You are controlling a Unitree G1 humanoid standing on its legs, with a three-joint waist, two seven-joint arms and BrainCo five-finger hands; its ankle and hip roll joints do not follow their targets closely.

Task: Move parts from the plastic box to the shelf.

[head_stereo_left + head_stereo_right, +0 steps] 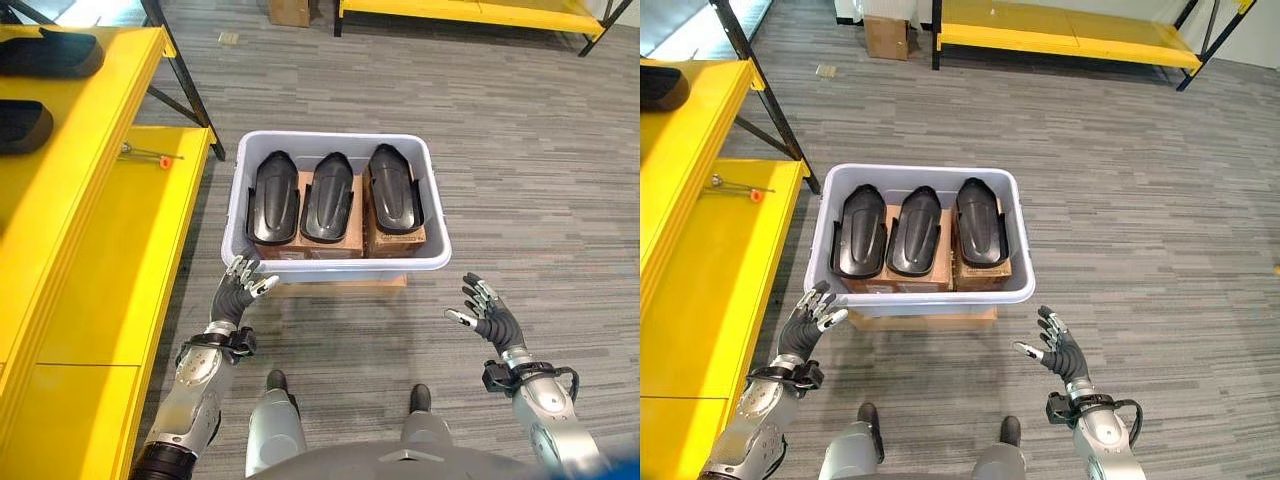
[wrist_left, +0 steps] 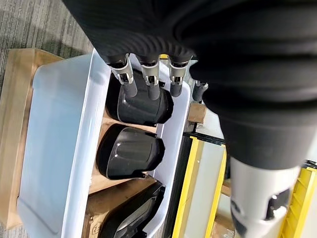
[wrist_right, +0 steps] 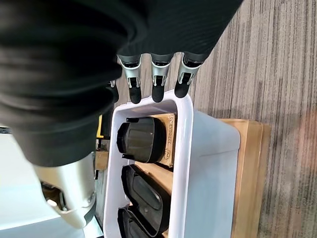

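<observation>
Parts (image 1: pixel 329 196), glossy black moulded shells; smooth grey plastic box (image 1: pixel 240 190), seemingly rounded.

So the plastic box (image 1: pixel 335 260) sits mid-frame on a cardboard box (image 1: pixel 340 283), three parts (image 1: pixel 330 196) side by side inside on cardboard boxes (image 1: pixel 392 240). The shelf (image 1: pixel 75 230) runs down the left edge, two more parts (image 1: pixel 48 52) upper left on it.
</observation>
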